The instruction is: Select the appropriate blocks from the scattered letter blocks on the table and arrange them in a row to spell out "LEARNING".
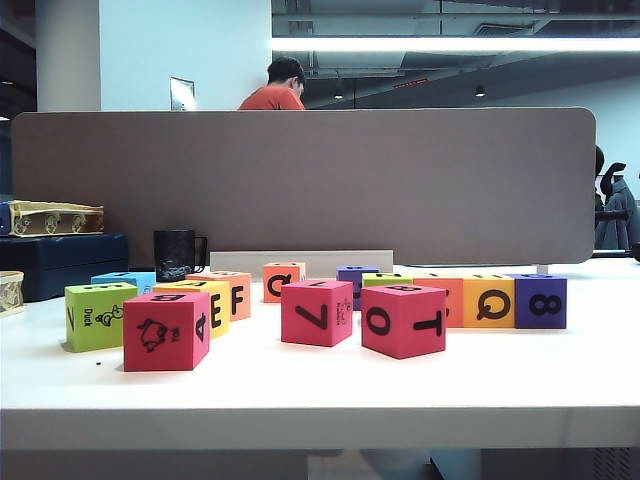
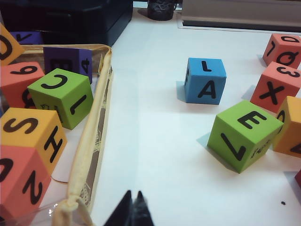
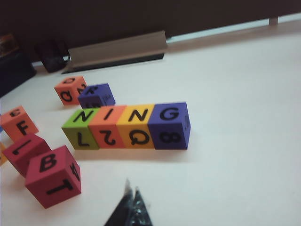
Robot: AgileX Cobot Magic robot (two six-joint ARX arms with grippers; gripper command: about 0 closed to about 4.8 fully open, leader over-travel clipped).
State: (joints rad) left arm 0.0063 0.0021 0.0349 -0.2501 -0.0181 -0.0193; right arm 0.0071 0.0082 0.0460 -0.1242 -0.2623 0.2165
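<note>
White tabletop [image 1: 320, 395] is backed by a grey-brown partition [image 1: 300, 185], behind which only a person's head and orange shoulders [image 1: 275, 92] are seen. Letter blocks are scattered across the table; four are set touching in a row [image 3: 127, 125], their tops reading N, I, N, G. A green block with E and L [image 2: 244, 134] and a blue block with A [image 2: 205, 80] lie apart from each other near the left gripper [image 2: 131, 209]. An open clear bag with a tan zip edge [image 2: 91, 141], cut off at the frame edge, is seen to hold further blocks, partly hidden. Both the left gripper and the right gripper [image 3: 131, 207] are shown closed and empty above the table. A black mug [image 1: 177, 254] stands by the partition.
</note>
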